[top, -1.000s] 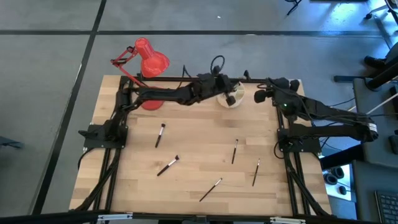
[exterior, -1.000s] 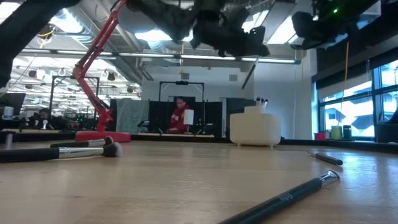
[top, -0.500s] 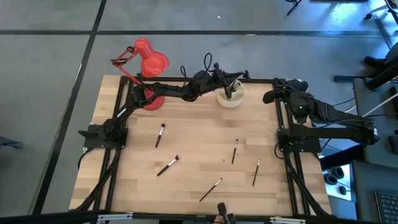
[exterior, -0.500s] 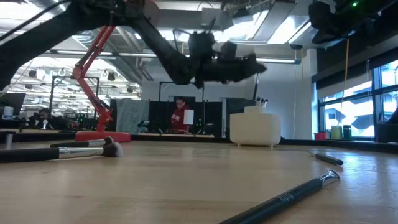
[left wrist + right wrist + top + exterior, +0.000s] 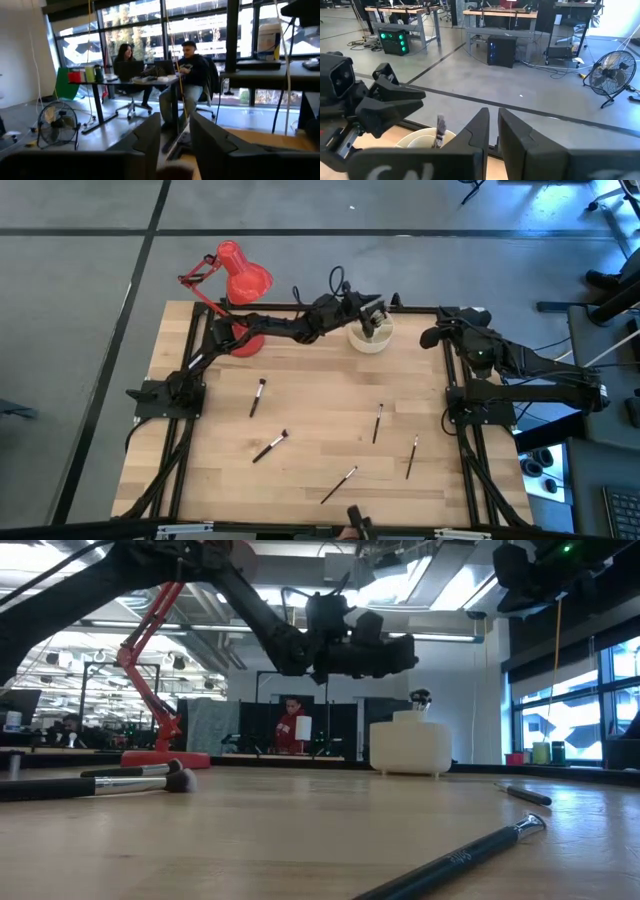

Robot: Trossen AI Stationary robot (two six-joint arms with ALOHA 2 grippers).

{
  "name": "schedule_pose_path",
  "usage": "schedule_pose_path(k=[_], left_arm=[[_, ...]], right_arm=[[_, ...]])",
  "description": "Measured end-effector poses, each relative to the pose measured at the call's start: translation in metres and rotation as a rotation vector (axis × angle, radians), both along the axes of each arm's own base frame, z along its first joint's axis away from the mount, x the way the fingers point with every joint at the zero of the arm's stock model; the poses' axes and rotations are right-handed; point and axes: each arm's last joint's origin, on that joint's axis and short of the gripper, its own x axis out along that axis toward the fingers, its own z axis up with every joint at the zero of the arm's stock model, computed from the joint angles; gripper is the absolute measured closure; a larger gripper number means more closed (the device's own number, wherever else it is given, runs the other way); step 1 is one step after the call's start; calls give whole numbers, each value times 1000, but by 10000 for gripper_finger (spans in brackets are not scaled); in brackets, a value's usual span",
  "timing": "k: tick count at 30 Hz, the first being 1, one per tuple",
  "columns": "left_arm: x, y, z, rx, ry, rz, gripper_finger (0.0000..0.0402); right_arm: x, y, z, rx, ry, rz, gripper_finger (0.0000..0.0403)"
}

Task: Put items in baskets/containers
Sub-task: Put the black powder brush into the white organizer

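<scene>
Nearest the front edge of the counter (image 5: 200,470) lies one slim makeup brush (image 5: 339,484), and a little farther in lie four more: one (image 5: 411,456) toward the right side, one (image 5: 377,422) mid-counter, one (image 5: 271,445) left of centre and one (image 5: 257,396) beyond it. All lie flat and well apart from one another. They look light, stiff and thin, likely to roll or skid on the smooth wood, so a pinch across the handle near its middle should serve best, keeping clear of the soft bristles. At the far edge stands the cream-white organiser (image 5: 370,340), with at least one brush upright in it; it looks light enough to tip if knocked. The left hand (image 5: 374,308) hovers just above it with fingers spread and nothing between them. The right hand (image 5: 432,336) waits beside the organiser, fingers nearly pressed together and empty. A red desk lamp (image 5: 235,275) stands at the far left corner.
</scene>
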Motion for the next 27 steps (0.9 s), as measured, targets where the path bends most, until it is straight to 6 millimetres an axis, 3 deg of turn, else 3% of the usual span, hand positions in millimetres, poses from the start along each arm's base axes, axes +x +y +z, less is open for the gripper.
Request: schedule_pose_path(k=[4,7,11,17,21,27], left_arm=[[-1,-8,10,-55,120,-11,274],[0,-29,21,-41,269,1,267],[3,-68,16,-34,505,-5,265],[-3,-145,36,-118,665,-106,265],[-23,-182,30,-121,927,-75,265],[-68,-199,15,-279,1316,148,265]], right_arm=[[0,0,0,0,0,0,361],[0,0,0,0,-2,0,361],[0,0,1,1,-13,1,361],[2,0,2,6,-29,32,361],[3,0,2,10,-30,50,361],[5,0,2,17,-36,77,361]])
